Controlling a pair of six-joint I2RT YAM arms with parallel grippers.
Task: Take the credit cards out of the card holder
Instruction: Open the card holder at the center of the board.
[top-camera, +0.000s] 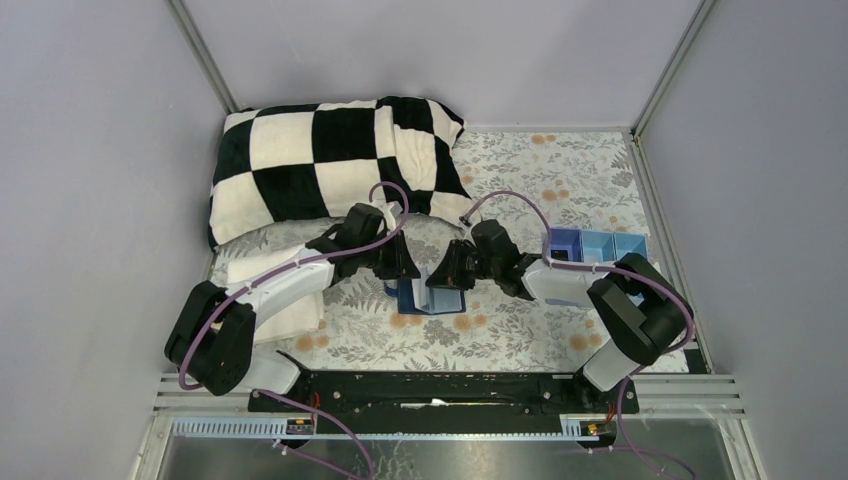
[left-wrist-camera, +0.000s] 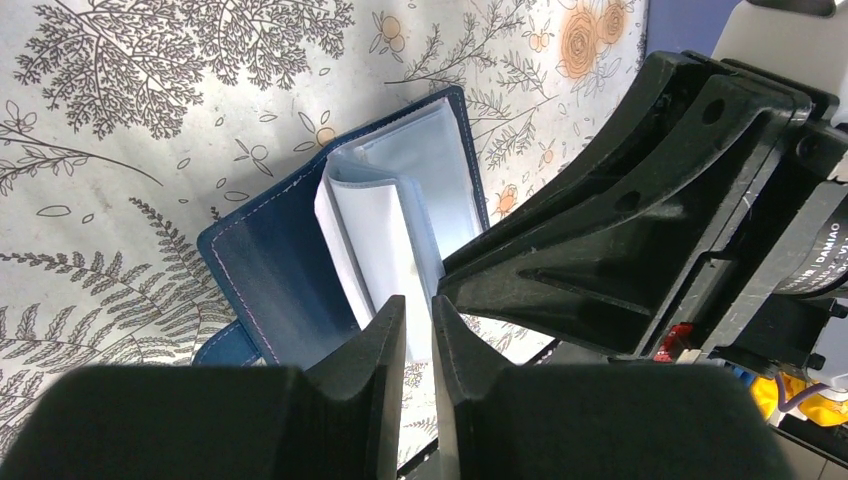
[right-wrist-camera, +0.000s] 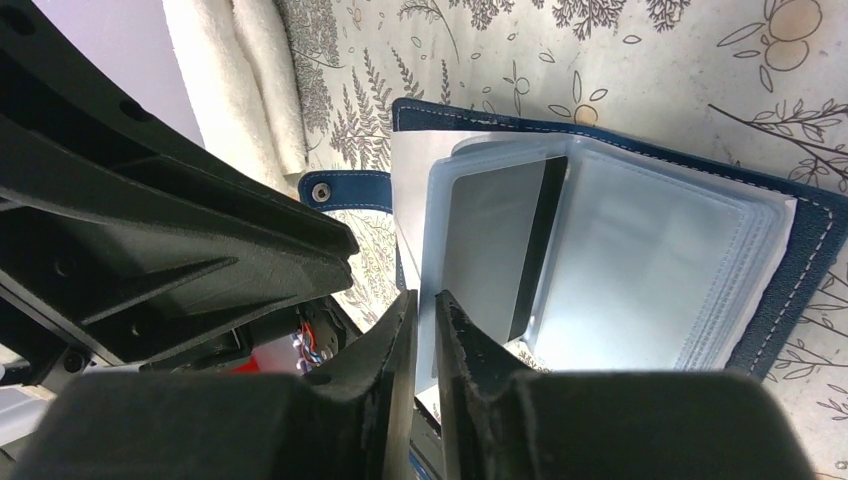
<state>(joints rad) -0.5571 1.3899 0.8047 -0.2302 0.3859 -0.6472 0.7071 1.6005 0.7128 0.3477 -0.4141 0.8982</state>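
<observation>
White shells and black joints clad the left arm (top-camera: 285, 280) and right arm (top-camera: 555, 285), each trailing a purple cable (top-camera: 345, 253). The left gripper (left-wrist-camera: 417, 305) and right gripper (right-wrist-camera: 425, 297) show matte black, tapering fingers. A black rail (top-camera: 440, 395) spans the bases at 6 o'clock in the overhead view.

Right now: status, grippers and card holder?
Left gripper and right gripper are each slightly open at a sleeve page of the card holder. Holder lies open, dark card in its sleeve. Grippers close together; nothing else in the way.
</observation>
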